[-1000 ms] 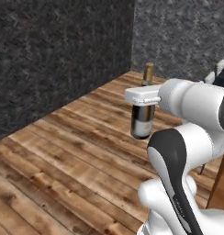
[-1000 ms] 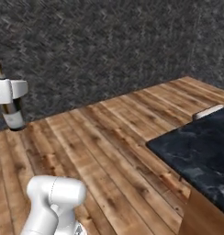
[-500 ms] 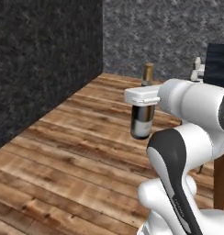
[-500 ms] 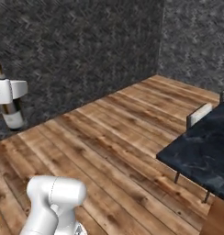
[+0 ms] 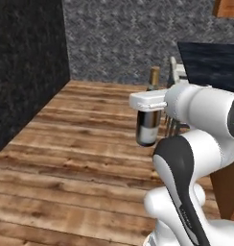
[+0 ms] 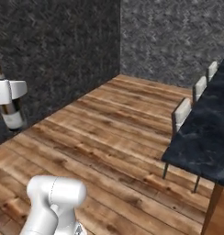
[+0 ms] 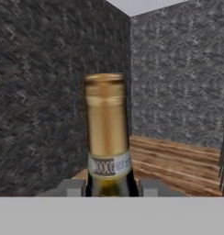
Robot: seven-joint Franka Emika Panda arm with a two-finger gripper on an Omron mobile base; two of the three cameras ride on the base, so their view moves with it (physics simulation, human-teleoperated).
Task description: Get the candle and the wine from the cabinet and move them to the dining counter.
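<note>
Hand view looks up the neck of the wine bottle [image 7: 107, 137], which rises upright between the 2 dark fingertips [image 7: 71, 187] of the claw [image 7: 110, 187]. Its gold foil top and a narrow pale band with dark lettering stand against a dark stone wall [image 7: 40, 92], and the fingertips press against the glass on both sides, so the claw is clenched on the wine bottle.

From the left base view, the claw [image 5: 148, 102] grips the wine bottle [image 5: 149, 125] at about its shoulder. The gold top shows above the white hand, and the dark body with its pale label hangs below, in the air well above the wooden floor [image 5: 80, 158]. The white arm [image 5: 195, 144] curves up from the lower right.

From the right base view, the claw [image 6: 8, 92] and the lower part of the wine bottle [image 6: 13, 114] sit at the far left edge, in front of the dark wall [image 6: 63, 50]. The desk [image 6: 210, 137], black marble with white veins, runs along the right side, well apart from the bottle. 3 pale stools [image 6: 182, 114] stand in a row along its left edge, over the plank floor [image 6: 114, 133]. In the left base view part of the same desk [image 5: 210, 62] shows at the upper right, beyond the arm.
</note>
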